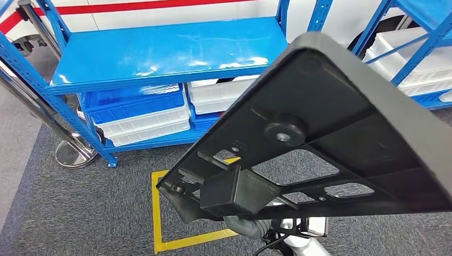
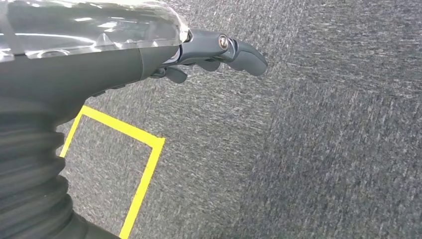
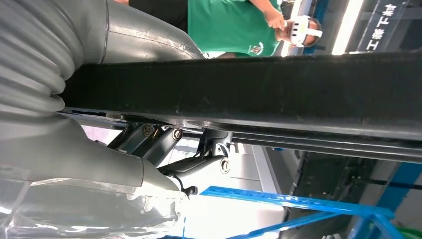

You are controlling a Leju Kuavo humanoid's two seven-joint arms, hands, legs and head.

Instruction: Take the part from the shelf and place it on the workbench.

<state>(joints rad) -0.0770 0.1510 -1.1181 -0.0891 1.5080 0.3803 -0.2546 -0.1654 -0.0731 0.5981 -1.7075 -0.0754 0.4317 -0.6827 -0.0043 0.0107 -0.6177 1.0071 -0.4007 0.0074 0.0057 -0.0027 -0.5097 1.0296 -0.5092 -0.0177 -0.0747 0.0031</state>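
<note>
The blue metal shelf (image 1: 165, 50) is standing across the far side of the grey carpet (image 1: 80, 213), its upper deck lying bare and glossy, with blue bins (image 1: 136, 101) and white bins (image 1: 216, 96) sitting stacked on the level beneath; no writing on the bins or the shelf can be read. In front of it the part (image 1: 341, 133), a large flat black moulded panel with ribs, cut-out windows, a round boss and a boxy block on its underside, is hanging in the air near the camera, off the shelf. Its ribbed face is showing toward the head camera, its long axis is running from the lower left near the robot up to the far upper right, and its rounded far corner is pointing up toward the shelf. The right hand (image 1: 245, 224) is gripping it from below at the near end; in the right wrist view the fingers (image 3: 199, 167) are clamping against the panel's black edge (image 3: 249, 89). Behind that edge a person in a green shirt (image 3: 224, 22) is standing; the shirt's small badge is too blurred to read. The left hand (image 2: 219, 52) is hanging over the carpet, holding nothing, its fingers loosely apart. A yellow tape square (image 1: 160, 213) is lying on the carpet below the panel.
</note>
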